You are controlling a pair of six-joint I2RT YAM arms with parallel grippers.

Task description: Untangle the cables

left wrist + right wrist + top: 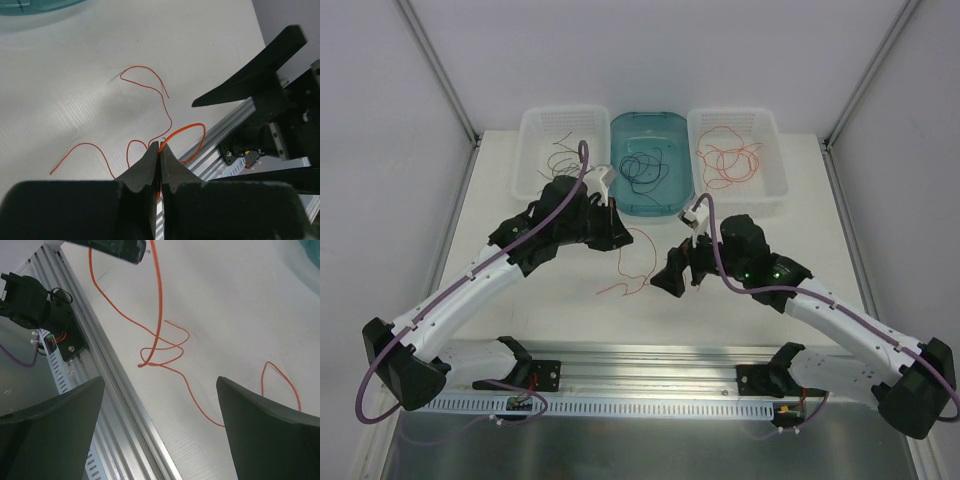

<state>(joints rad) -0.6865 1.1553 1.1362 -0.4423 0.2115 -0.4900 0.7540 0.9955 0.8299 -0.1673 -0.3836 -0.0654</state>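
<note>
**A:** Which one are they on?

**B:** That red-orange cable point(638, 262), out on the bench point(650, 320) between the two arms, in front of the teal tub point(650, 117). The left fingers point(152, 165) are pinched shut on it at a bend, so it arches up from there. The rest lies in loose loops near the rail point(650, 375). The right fingers point(265, 420) are spread wide with nothing in them, hanging over the loops.

**A:** How would it handle, do you reckon?

**B:** Next to no weight, I'd say, and springy enough to hold its curl. It's thin enough to slip out of a pinch. One tug would likely drag the whole length across the bench rather than open a loop. I'd take it on a plain run just beside where the strands cross, not on the crossing itself, and draw gently away from the left hold.

**A:** One strand or two?

**B:** Can't tell. From the right wrist there's a small cluster of crossings, and I can't make out which strand lies on top. Another loop runs off behind a finger, and the stretch inside the left pinch is hidden too. From above it's barely a line. The other cables point(728, 165) sit in the tub and the two white baskets point(560, 110), too fine to count.
</note>
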